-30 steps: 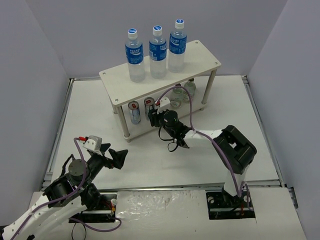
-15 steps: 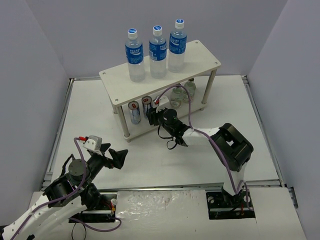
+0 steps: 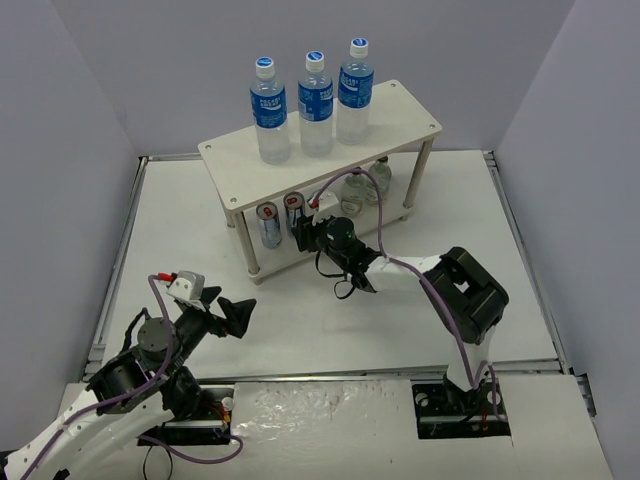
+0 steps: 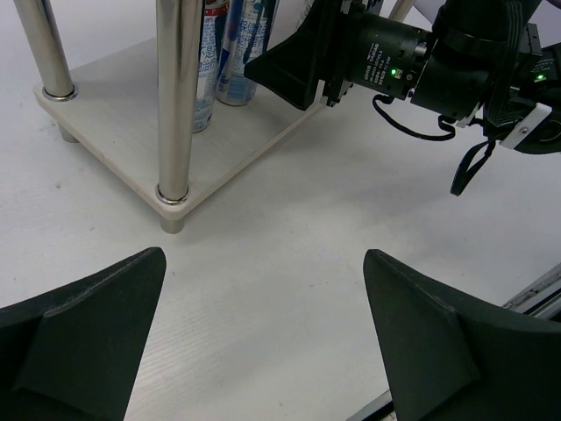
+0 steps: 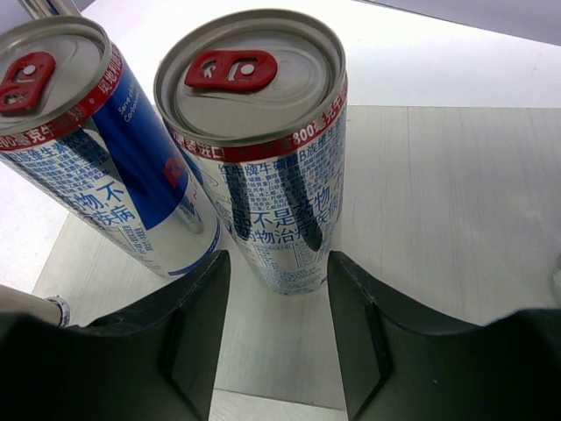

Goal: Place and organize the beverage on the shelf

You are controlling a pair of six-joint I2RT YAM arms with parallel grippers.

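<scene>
Three tall blue-label bottles [image 3: 316, 105] stand on the top board of the pale wood shelf [image 3: 400, 115]. Two slim red-topped cans stand side by side on the lower board [image 5: 438, 219]: the left can [image 5: 88, 149] and the right can [image 5: 263, 149]. My right gripper [image 5: 278, 263] is open at the shelf front, its fingertips just in front of the right can without pressing it. Two small clear bottles [image 3: 355, 192] stand further right on the lower tier. My left gripper [image 4: 263, 256] is open and empty, well above the table at front left.
A metal shelf leg [image 4: 175, 96] stands at the lower board's near corner, left of the cans. The right arm's purple cable [image 3: 420, 285] trails across the table. Grey walls enclose the table on three sides.
My right gripper has moved a little left at the lower tier, and the right can has shifted left, closer to the left can. The left arm has not moved.
</scene>
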